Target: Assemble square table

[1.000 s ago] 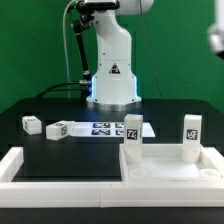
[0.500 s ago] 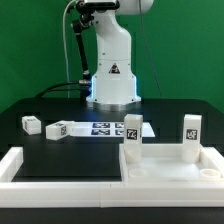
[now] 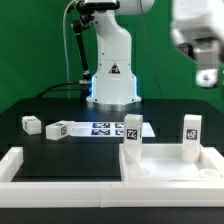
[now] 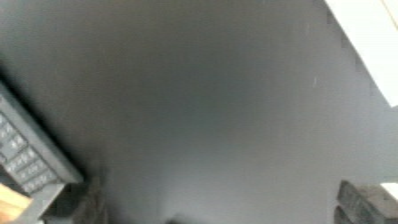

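The white square panel (image 3: 172,176) lies at the front of the exterior view's right. Two chunky white legs stand upright on its back part, one (image 3: 132,137) to the left and one (image 3: 191,137) to the right, each with a tag. Two more tagged legs (image 3: 31,125) (image 3: 58,129) lie loose on the black mat at the left. My gripper (image 3: 200,50) hangs blurred high above the panel's right side, far from every part. In the wrist view my gripper (image 4: 205,195) has its fingers (image 4: 370,200) wide apart with only dark blurred mat between them.
The marker board (image 3: 103,128) lies flat mid-table before the robot base (image 3: 110,75). Long white border bars (image 3: 60,172) run along the front and the left (image 3: 12,158). A white strip (image 4: 377,45) crosses one corner of the wrist view; I cannot tell what it is.
The gripper was out of the exterior view half a second ago and now shows large at its upper right. The panel and legs have not moved.
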### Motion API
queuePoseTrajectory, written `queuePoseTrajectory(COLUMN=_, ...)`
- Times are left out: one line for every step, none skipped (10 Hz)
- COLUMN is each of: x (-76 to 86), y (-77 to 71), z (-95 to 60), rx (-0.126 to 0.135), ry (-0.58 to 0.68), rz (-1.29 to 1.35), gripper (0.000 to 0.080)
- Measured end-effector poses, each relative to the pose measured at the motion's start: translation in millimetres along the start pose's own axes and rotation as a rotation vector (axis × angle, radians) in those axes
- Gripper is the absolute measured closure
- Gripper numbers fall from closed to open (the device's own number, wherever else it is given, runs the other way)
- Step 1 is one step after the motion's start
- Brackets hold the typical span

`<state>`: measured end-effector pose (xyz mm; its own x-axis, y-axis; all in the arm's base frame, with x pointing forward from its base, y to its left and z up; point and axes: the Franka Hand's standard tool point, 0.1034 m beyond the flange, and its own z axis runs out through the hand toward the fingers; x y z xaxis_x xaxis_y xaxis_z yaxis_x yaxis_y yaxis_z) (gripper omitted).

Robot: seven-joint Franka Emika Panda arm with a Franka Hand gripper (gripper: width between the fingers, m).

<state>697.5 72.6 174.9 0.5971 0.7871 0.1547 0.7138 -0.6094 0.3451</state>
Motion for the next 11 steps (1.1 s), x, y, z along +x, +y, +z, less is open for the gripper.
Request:
queuePoseTrajectory(x=-22.4, y=4.7, z=-1.7, rx=0.004, ry=-0.011, rz=-0.009, gripper=0.0151)
queuePoseTrajectory(x=-31.7, y=9.6, z=-1.1, rx=0.005, ry=-0.018, rz=-0.002, gripper=0.0151)
queuePoseTrajectory(x=-30.7, y=8.3, z=-0.4, rx=0.007, ry=-0.018, rz=-0.003, gripper=0.0151)
queuePoseTrajectory(x=-30.1, y=7.5, z=-0.2, rx=0.007, ry=-0.018, rz=-0.005, gripper=0.0151)
queuePoseTrajectory(x=-30.6, y=7.7, z=0.1, rx=0.007, ry=-0.018, rz=-0.004, gripper=0.0151)
queuePoseTrajectory(x=-30.7, y=7.6, z=0.3, rx=0.008, ry=-0.019, rz=-0.004, gripper=0.0151)
queuePoseTrajectory(x=-32.9, y=8.2, z=1.1, rx=0.008, ry=-0.021, rz=-0.005, gripper=0.0151)
queuePoseTrajectory(x=-48.4, y=10.6, z=1.9, rx=-0.001, ry=-0.015, rz=-0.046, gripper=0.0151)
queuePoseTrajectory(x=-87.7, y=3.1, z=-0.3, rx=0.005, ry=-0.026, rz=-0.074, gripper=0.0151)
queuePoseTrajectory(x=-124.7, y=1.2, z=-7.3, rx=0.022, ry=-0.053, rz=-0.085, gripper=0.0151)
queuePoseTrajectory(x=-155.7, y=6.7, z=-12.5, rx=0.030, ry=-0.071, rz=-0.078, gripper=0.0151)
